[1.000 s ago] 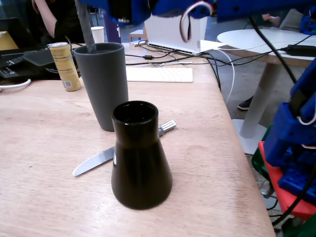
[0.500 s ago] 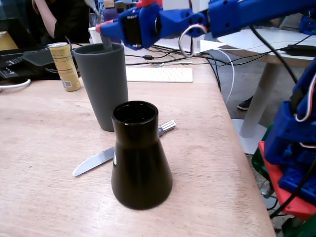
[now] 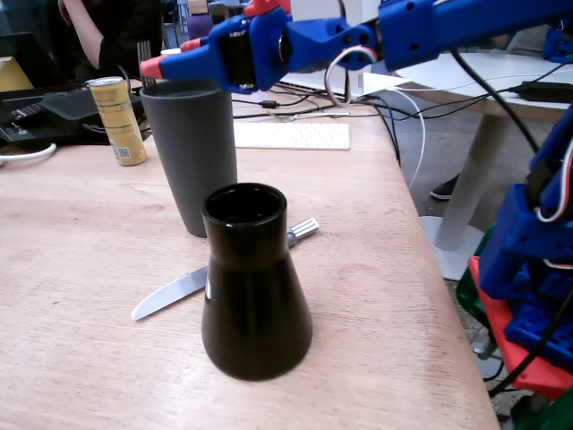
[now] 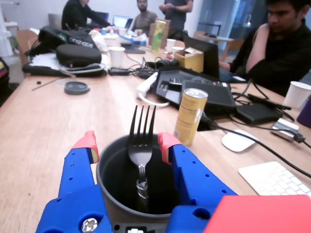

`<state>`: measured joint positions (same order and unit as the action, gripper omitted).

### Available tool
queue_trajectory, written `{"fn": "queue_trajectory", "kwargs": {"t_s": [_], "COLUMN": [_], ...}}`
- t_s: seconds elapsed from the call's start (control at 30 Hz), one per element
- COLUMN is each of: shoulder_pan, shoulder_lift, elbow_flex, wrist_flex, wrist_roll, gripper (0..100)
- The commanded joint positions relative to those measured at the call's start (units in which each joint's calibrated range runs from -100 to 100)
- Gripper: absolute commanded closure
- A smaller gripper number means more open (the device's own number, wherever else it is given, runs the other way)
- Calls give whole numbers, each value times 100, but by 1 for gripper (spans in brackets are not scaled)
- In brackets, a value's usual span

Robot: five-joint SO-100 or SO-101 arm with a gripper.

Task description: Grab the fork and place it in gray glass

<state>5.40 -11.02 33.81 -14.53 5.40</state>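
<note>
The fork (image 4: 141, 148) stands upright inside the gray glass (image 4: 108, 167), tines up and handle down in the cup. In the fixed view its tines (image 3: 145, 55) stick up just behind the glass (image 3: 192, 152). My gripper (image 4: 126, 141) hovers over the glass rim with its jaws apart, one red-tipped finger on each side of the fork, and neither visibly touches it. In the fixed view the gripper (image 3: 170, 55) sits directly above the glass.
A glossy black flared vase (image 3: 255, 287) stands in front of the glass, with a table knife (image 3: 175, 294) lying behind it. A yellow can (image 3: 119, 121) stands left of the glass. A white keyboard (image 3: 291, 134) lies behind. The table edge runs along the right.
</note>
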Motion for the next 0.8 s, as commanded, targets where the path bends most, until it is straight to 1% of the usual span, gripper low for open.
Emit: {"fn": "queue_trajectory", "kwargs": {"t_s": [0.0,0.07,0.13,0.2,0.27,0.33,0.4,0.47,0.53,0.67,0.77], "shoulder_pan": [-49,-66,-83,-83,-134,-540,-743,-1082,-1115,-1369,-1352], "shoulder_lift": [-150,-253,-767,-1239,-1925,-2697,-3537,-4198,-4798,-6093,-6813], "elbow_flex": [-83,-83,-17,-7,-17,-7,21,295,1003,2985,3617], "wrist_flex": [-8,-8,58,468,1174,2209,3235,3892,3958,3908,3908], "wrist_roll": [-10,-15,-20,-63,-78,-78,-83,-83,-83,-78,-20], "gripper": [73,73,73,73,73,73,73,73,73,73,72]}}
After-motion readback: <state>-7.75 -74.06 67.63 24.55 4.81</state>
